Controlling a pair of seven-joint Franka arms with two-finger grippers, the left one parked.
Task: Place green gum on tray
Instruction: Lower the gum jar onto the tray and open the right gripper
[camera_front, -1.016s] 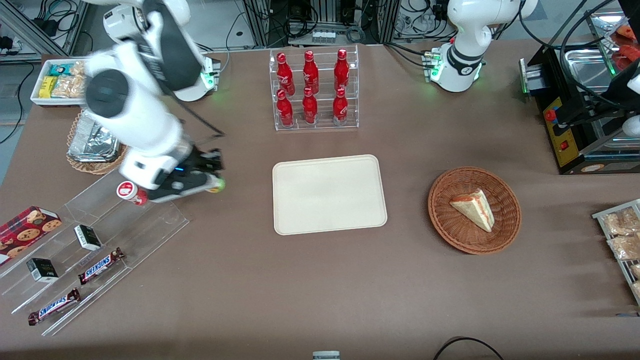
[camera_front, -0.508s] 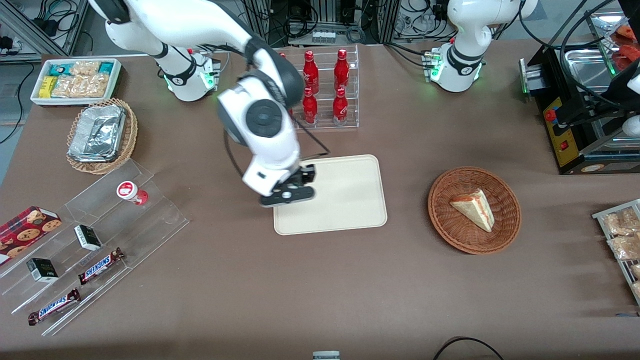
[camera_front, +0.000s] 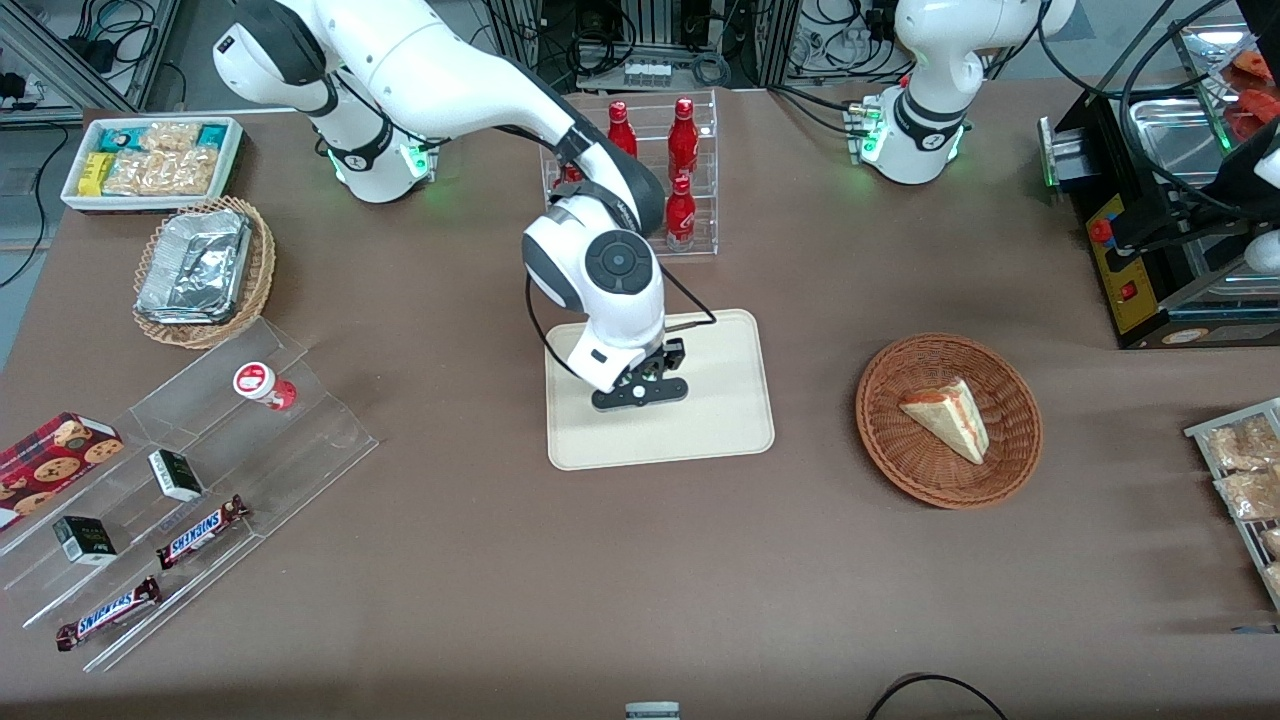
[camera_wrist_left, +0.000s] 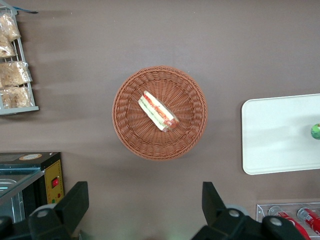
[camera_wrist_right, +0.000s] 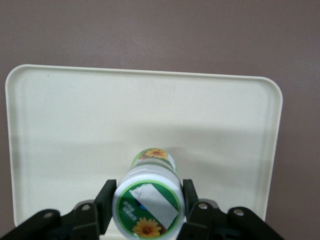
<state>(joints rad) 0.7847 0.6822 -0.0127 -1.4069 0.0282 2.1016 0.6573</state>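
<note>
1. At the working arm's end of the worktop (camera_front: 450, 560), a white bin (camera_front: 150, 160) holds snack packets, and nearer to the front camera a wicker basket (camera_front: 258, 281) holds a foil container.
2. Nearer still, a clear stepped rack (camera_front: 200, 470) carries a red gum (camera_front: 262, 385) bottle, small dark boxes and two Snickers bars. A cookie box (camera_front: 55, 455) lies just beside it.
3. The right arm reaches out over the middle of the worktop, and the gripper (camera_front: 640, 392) hangs above the tray (camera_front: 720, 430), over its half toward the working arm.
4. In the right wrist view the fingers (camera_wrist_right: 104, 205) are pinching the gum (camera_wrist_right: 148, 200) by its sides, just under the white lid. The lid faces the wrist camera and the green body points down at the tray (camera_wrist_right: 75, 125).
5. Whether the gum touches the tray or hangs above it, I cannot tell. In the left wrist view only a small green part of the gum (camera_wrist_left: 315, 131) shows, over the tray (camera_wrist_left: 275, 135).
6. Farther from the front camera than the tray, a clear stand (camera_front: 700, 180) holds red bottles, partly hidden by the arm.
7. Toward the parked arm's end, a round basket (camera_front: 890, 440) holds a wedge sandwich (camera_front: 945, 415). It lies well apart from the tray.
8. At that end stand a black machine (camera_front: 1130, 260) and a wire rack (camera_front: 1240, 480) with snack bags.
</note>
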